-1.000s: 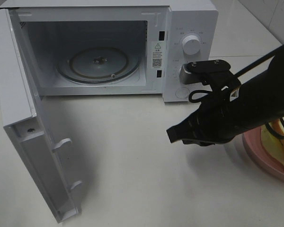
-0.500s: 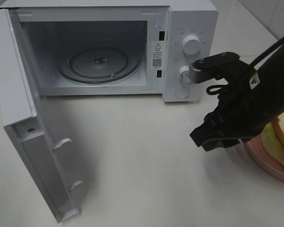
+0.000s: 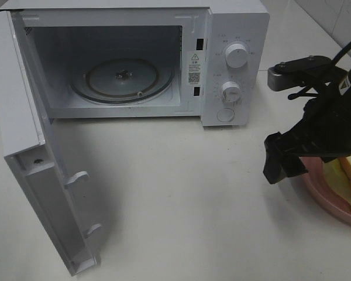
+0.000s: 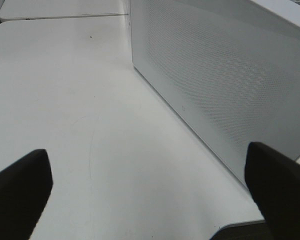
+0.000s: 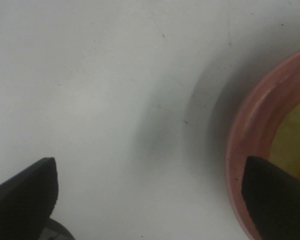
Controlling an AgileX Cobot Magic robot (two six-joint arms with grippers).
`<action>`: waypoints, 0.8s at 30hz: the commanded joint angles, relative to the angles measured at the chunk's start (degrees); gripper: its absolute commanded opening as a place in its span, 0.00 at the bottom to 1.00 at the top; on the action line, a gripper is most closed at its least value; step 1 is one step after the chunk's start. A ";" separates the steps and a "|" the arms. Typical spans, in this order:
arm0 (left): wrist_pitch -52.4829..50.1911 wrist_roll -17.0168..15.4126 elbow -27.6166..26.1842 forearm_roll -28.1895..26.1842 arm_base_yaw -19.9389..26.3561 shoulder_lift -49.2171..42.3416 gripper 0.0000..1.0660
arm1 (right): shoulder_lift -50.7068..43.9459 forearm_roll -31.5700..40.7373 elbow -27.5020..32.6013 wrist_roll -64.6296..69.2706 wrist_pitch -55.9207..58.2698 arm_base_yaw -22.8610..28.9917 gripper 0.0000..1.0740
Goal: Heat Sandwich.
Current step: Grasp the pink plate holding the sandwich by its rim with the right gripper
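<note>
Right pincer (image 5: 150,197) gaping, empty, over pink plate (image 3: 324,196) rim, sandwich (image 3: 350,172) on it, microwave (image 3: 234,23) door (image 3: 47,193) open

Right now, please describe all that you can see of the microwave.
The microwave is a white box standing on the white table. Its door is swung wide open to the left, two latch hooks on its inner face. Inside lies a round glass turntable, with nothing on it. Two round knobs and a button sit on the right panel.
</note>
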 commanded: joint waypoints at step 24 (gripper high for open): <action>-0.34 -0.34 0.17 0.17 -0.29 -1.32 0.95 | 13.35 -10.77 -0.34 13.01 -5.96 -4.98 0.85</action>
